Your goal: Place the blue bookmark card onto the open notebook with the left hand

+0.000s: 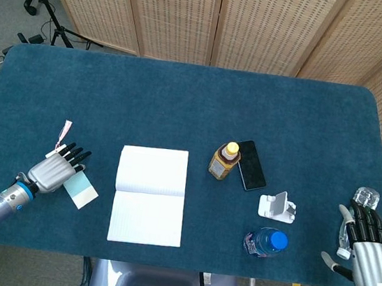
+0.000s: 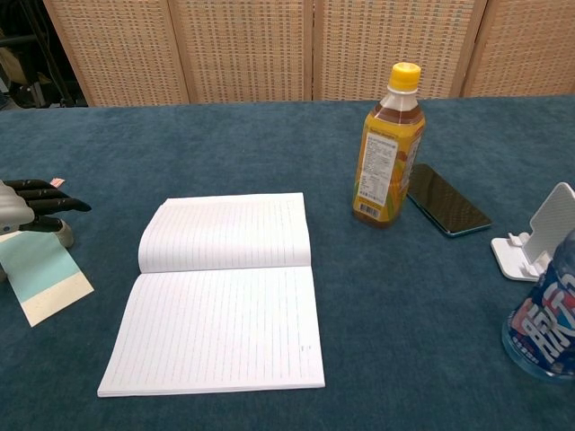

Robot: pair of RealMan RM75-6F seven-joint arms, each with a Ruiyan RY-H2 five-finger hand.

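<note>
The blue bookmark card [image 1: 80, 190] [image 2: 40, 277] lies flat on the table, left of the open notebook [image 1: 149, 194] [image 2: 222, 292]. My left hand [image 1: 54, 168] [image 2: 31, 207] hovers over the card's far end, fingers straight and spread, holding nothing. A pink tassel [image 1: 63, 133] trails behind the hand. At the table's right front corner my right hand [image 1: 366, 245] rests with fingers apart and nothing in it. It shows only in the head view.
A yellow-capped juice bottle [image 1: 224, 161] [image 2: 387, 147] stands right of the notebook, with a black phone [image 1: 251, 165] [image 2: 446, 199] beside it. A white phone stand [image 1: 278, 206] [image 2: 543, 236] and a blue-capped water bottle [image 1: 266, 242] [image 2: 547, 320] sit nearer the front right.
</note>
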